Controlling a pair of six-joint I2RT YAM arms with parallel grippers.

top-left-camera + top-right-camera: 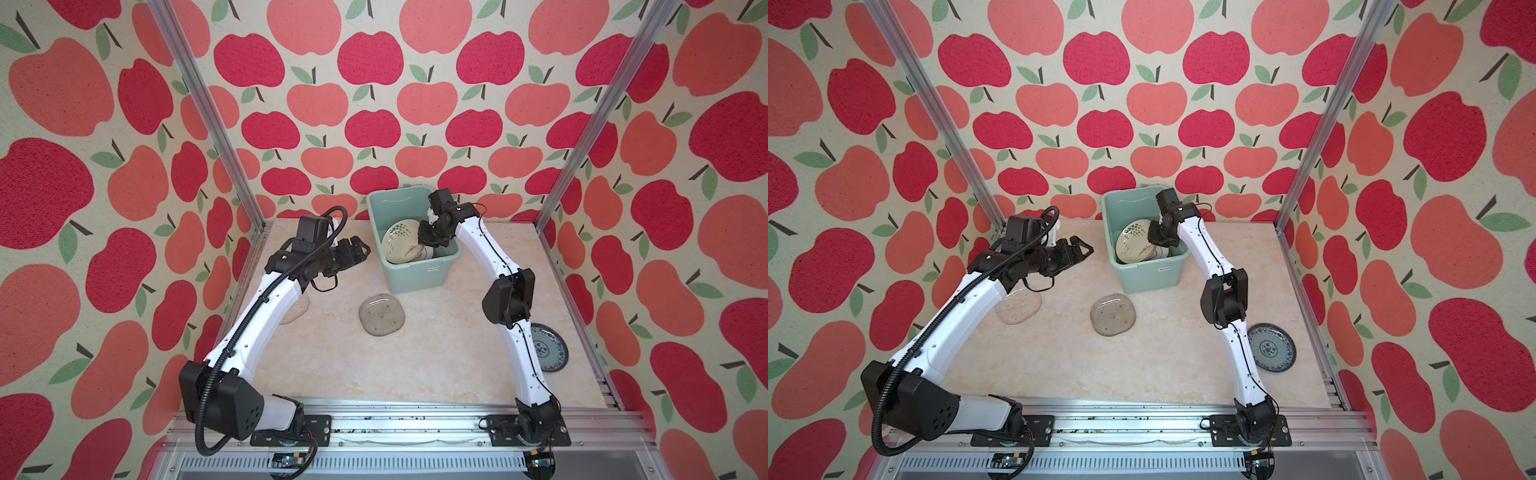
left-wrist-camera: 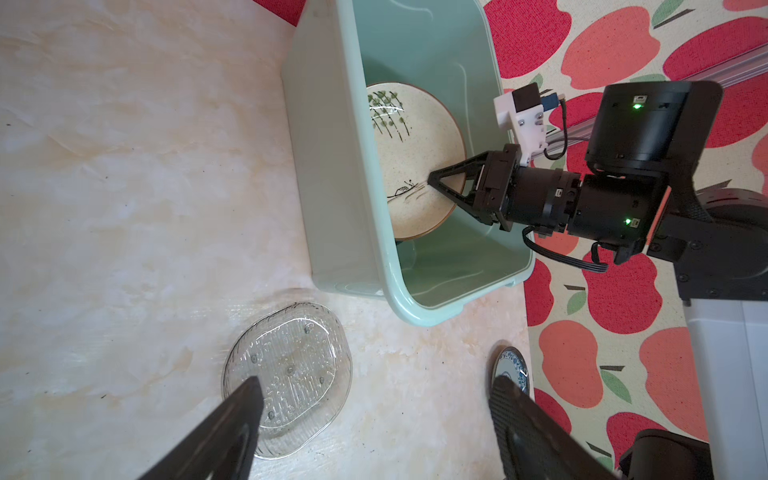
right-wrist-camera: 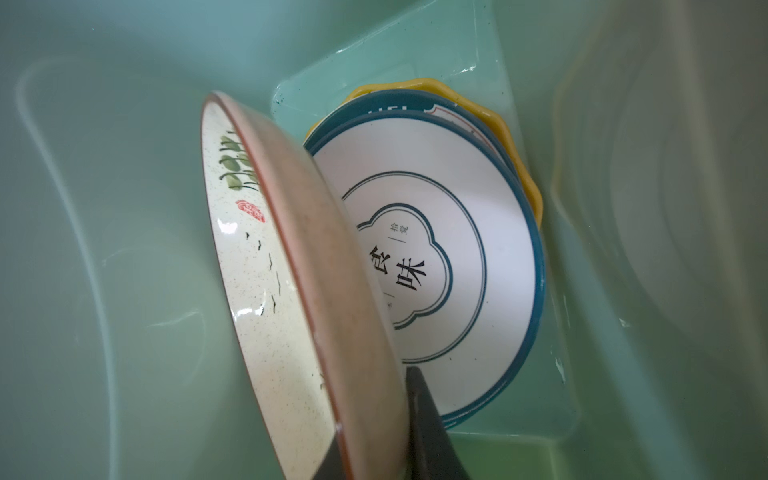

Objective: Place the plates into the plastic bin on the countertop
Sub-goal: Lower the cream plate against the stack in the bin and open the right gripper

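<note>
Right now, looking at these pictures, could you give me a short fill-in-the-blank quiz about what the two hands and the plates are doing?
1. The right hand is shut on the cream plate inside the green ___.
2. The left hand is ___ and holds nothing.
3. ___ clear glass plates lie on the counter.
4. In the stack, the yellow plate lies ___ the white plates.
Missing words: bin; open; two; under.

Bin stands on counter; inside, cream plate tilts over white plates. Glass plates and blue plate lie flat outside.
</note>
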